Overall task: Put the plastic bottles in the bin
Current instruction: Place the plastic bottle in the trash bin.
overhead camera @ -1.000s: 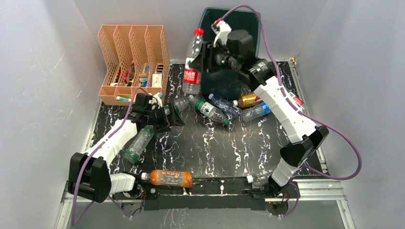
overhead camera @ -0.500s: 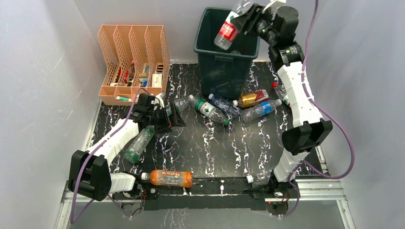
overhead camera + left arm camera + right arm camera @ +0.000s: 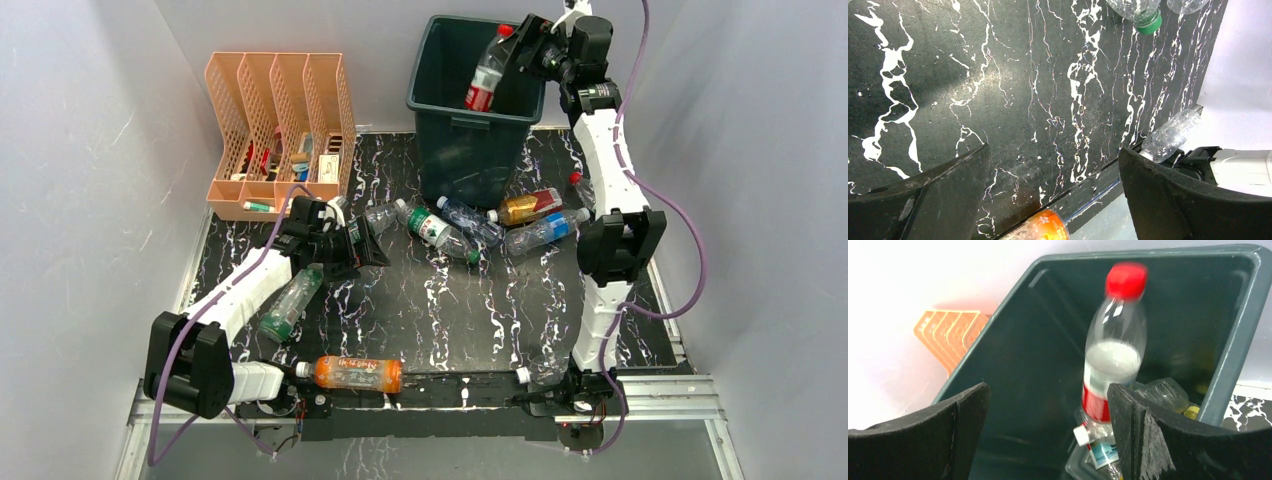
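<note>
A red-capped bottle point(image 3: 1115, 345), blurred, stands cap-up inside the bin point(image 3: 470, 150) at the far side; the right gripper point(image 3: 1045, 390) is spread wider than the bottle and clamps nothing; only the right wrist view shows other bottles point(image 3: 1163, 392) at the bin's bottom; label print is unreadable; loose bottles point(image 3: 440, 228) lie on the mat point(image 3: 450, 310) just near of the bin; the left gripper point(image 3: 1053, 150) hovers agape and empty; the peach organizer point(image 3: 225, 120), far left, holds small items.

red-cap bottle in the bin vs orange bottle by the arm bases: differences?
Red-cap bottle is clear with a red label; orange bottle is orange with a white cap. Red-cap bottle stands near upright in the bin; orange bottle lies flat on the table. Both are plastic drink bottles.
</note>
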